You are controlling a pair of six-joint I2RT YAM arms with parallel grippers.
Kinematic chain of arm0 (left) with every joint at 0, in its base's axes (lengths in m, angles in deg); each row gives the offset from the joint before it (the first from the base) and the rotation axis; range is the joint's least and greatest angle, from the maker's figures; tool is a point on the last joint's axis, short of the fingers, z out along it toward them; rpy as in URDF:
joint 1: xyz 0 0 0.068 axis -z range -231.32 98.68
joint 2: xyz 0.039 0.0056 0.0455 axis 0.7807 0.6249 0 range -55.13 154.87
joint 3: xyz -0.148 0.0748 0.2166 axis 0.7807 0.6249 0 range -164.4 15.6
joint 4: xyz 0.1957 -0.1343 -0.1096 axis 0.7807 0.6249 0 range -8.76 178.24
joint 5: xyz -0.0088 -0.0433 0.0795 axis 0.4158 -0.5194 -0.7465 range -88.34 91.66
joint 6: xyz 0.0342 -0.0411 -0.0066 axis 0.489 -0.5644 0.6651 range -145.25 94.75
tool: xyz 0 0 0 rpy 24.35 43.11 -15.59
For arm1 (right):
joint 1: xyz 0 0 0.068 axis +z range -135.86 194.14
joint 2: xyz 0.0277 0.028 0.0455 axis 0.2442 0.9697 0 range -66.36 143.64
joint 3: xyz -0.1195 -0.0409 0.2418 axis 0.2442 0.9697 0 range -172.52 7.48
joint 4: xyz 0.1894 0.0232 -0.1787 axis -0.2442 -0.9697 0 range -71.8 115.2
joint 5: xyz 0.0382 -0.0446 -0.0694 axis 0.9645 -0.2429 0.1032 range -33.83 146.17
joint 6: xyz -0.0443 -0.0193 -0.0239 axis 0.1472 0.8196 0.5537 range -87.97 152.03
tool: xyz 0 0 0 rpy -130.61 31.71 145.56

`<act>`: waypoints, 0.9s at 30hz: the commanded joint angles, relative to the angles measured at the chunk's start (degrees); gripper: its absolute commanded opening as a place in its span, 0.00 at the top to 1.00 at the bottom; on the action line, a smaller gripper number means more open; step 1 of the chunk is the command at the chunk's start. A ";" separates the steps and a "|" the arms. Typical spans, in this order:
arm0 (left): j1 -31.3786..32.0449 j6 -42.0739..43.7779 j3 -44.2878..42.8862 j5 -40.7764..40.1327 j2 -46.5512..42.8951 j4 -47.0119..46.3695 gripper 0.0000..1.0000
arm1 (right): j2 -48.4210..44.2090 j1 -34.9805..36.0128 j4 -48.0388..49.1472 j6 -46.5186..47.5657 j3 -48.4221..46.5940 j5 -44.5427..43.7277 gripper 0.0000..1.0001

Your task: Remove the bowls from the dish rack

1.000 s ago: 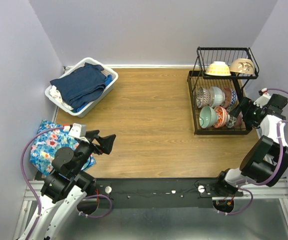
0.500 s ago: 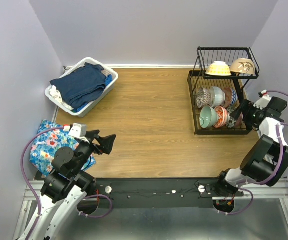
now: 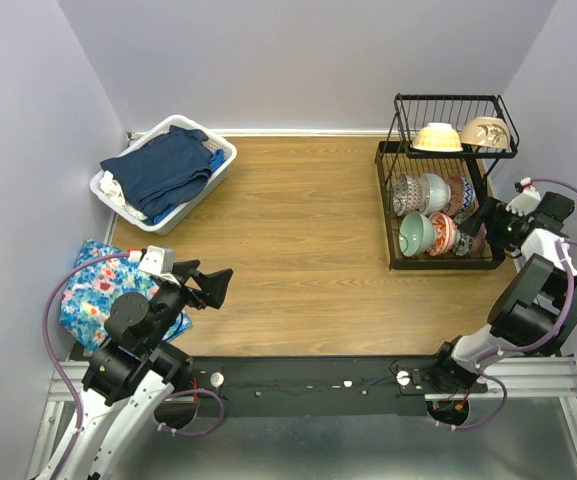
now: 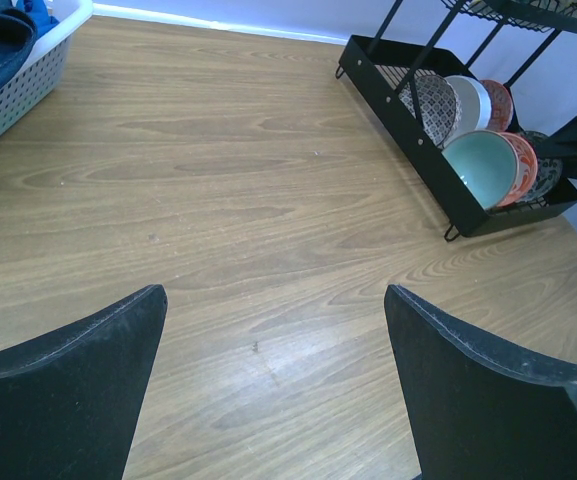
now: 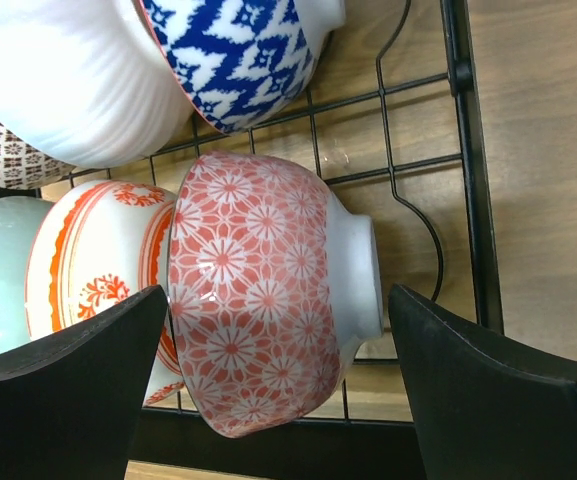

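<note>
The black wire dish rack (image 3: 443, 266) stands at the far right of the table. Its upper tier holds a cream-yellow bowl (image 3: 436, 137) and a beige bowl (image 3: 485, 132). Several bowls stand on edge in the lower tier, among them a mint green bowl (image 3: 416, 233). My right gripper (image 3: 488, 222) is at the rack's right side, open. In the right wrist view a red floral bowl (image 5: 258, 250) lies between the spread fingers of my right gripper (image 5: 278, 292), next to an orange-banded bowl (image 5: 98, 270). My left gripper (image 3: 213, 282) hangs open over the near left of the table, holding nothing.
A white laundry basket (image 3: 223, 150) with dark blue clothes sits at the far left. A floral cloth (image 3: 93, 295) lies by the left arm's base. Walls close in on the left, back and right, near the rack. Bare wood (image 4: 268, 200) lies between the left gripper and the rack.
The right arm has shifted slightly beside the rack, its gripper staying at the lower tier. The left arm has not moved.
</note>
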 commanded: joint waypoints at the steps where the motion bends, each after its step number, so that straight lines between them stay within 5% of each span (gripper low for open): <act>1: 0.23 0.50 -0.21 0.44 0.22 -0.09 0.01 | 1.60 -0.81 0.53 2.00 -1.95 4.08 0.00; 12: 0.23 0.50 -0.12 0.35 -0.04 0.00 0.01 | 1.60 -1.08 -0.96 2.97 -1.95 6.37 0.01; 27: 0.23 0.68 -0.12 0.79 -1.36 -0.35 0.01 | -0.68 -1.08 -2.19 2.26 -2.48 6.02 0.29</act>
